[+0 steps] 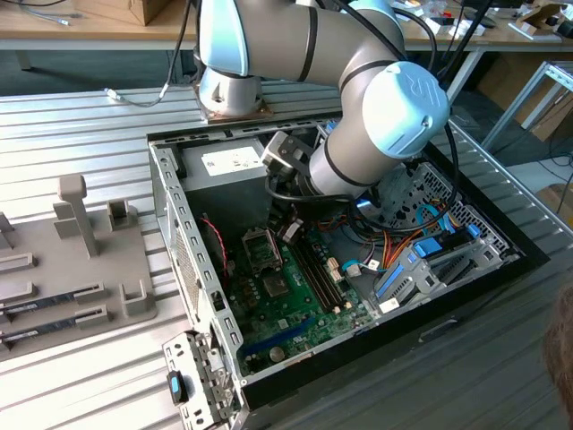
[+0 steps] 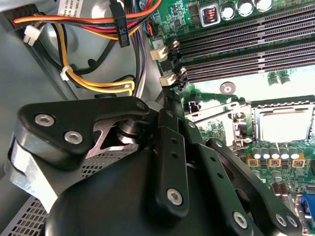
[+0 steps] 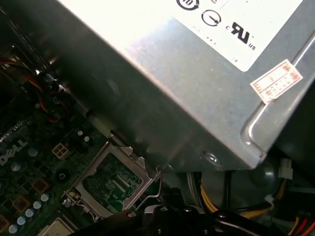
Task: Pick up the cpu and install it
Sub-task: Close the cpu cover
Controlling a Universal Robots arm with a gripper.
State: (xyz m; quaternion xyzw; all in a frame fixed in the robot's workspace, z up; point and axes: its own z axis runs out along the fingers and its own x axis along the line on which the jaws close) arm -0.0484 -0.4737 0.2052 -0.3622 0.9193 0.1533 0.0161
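The cpu (image 2: 284, 124) looks seated in its socket (image 2: 252, 129), with the clenched, empty pincer (image 2: 170, 94) just beside it; the open retention frame (image 3: 112, 183) wants careful closing.

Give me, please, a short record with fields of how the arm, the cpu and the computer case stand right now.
arm: reaches down into the open computer case
gripper: low over the green board, near the cpu but apart from it
cpu: silvery square lying in its socket
socket frame: lifted open
memory slots: empty
memory sticks: on the grey tray, exterior view's left
power supply: grey box in the case's corner
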